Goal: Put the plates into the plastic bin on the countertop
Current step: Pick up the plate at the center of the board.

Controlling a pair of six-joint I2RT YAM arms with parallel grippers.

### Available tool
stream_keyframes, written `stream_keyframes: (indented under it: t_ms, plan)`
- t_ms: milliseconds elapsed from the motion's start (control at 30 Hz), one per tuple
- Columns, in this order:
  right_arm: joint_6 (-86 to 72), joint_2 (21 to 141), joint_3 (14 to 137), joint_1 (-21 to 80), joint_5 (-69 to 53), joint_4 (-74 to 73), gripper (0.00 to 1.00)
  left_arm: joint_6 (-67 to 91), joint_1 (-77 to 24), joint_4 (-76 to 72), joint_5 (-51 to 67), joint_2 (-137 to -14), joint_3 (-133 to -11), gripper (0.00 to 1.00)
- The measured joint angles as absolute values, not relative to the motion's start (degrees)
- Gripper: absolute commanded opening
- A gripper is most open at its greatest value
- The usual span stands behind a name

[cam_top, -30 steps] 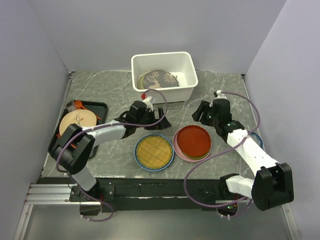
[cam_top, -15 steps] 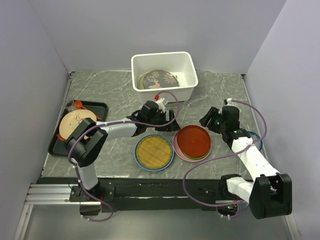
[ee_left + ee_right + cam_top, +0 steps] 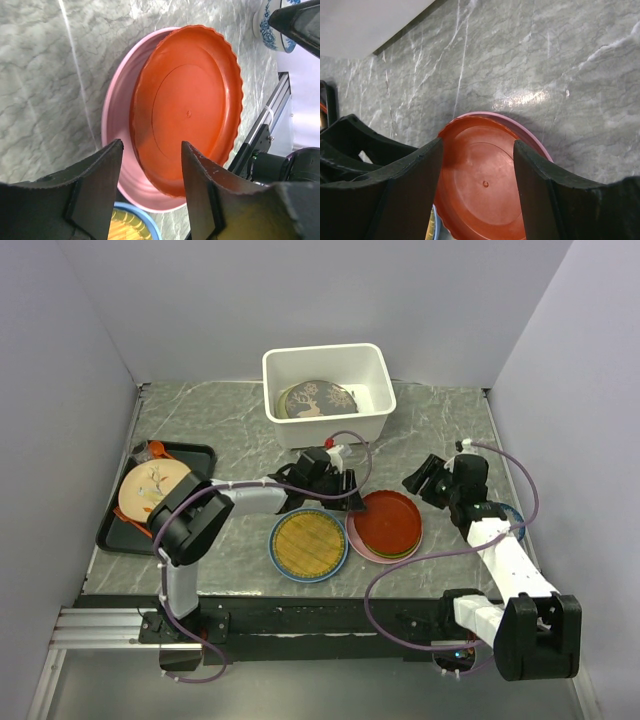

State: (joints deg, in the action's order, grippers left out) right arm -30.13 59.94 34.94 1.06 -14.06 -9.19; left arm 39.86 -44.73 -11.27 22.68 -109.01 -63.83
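Observation:
The white plastic bin stands at the back of the countertop and holds a grey plate with an animal figure. A red plate lies on top of a pink plate, with a lime green rim between them. A yellow woven disc lies on a blue plate. My left gripper is open, its jaws either side of the left rim of the red plate and pink plate. My right gripper is open and empty, hovering beyond the red plate.
A flat black tray at the left holds a peach flower-patterned plate. A small blue-and-white bowl sits at the right, behind my right arm; it also shows in the left wrist view. Grey walls close in three sides.
My left gripper has moved right, from in front of the bin to the left rim of the red plate stack. My right gripper has drawn back to the right.

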Motion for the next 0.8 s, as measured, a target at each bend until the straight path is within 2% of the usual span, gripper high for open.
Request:
stream_keyframes:
  t_ms: [100, 200, 267, 333, 433, 800]
  plan:
    - [-30.2, 59.9, 34.4, 0.8, -14.8, -8.8, 0.66, 39.9, -45.1, -11.2, 22.7, -110.0, -64.4, 0.49]
    - [-30.2, 59.9, 34.3, 0.7, -15.1, -8.6, 0.66, 39.9, -45.2, -11.2, 22.9, -110.7, -64.7, 0.38]
    - [-30.2, 59.9, 34.3, 0.7, -15.2, -8.6, 0.66, 39.7, -45.2, -11.2, 23.1, -111.1, -64.8, 0.25]
    - [-30.2, 59.9, 34.3, 0.7, -15.4, -8.6, 0.66, 39.5, -45.2, -10.8, 23.2, -111.4, -65.3, 0.17]
    - [-30.2, 59.9, 34.3, 0.7, -15.8, -8.6, 0.66, 39.3, -45.2, -9.8, 23.1, -111.5, -65.7, 0.01]
    - [-30.2, 59.8, 34.3, 0.7, -16.2, -8.6, 0.66, 38.6, -45.3, -7.8, 22.3, -111.5, -65.9, 0.01]
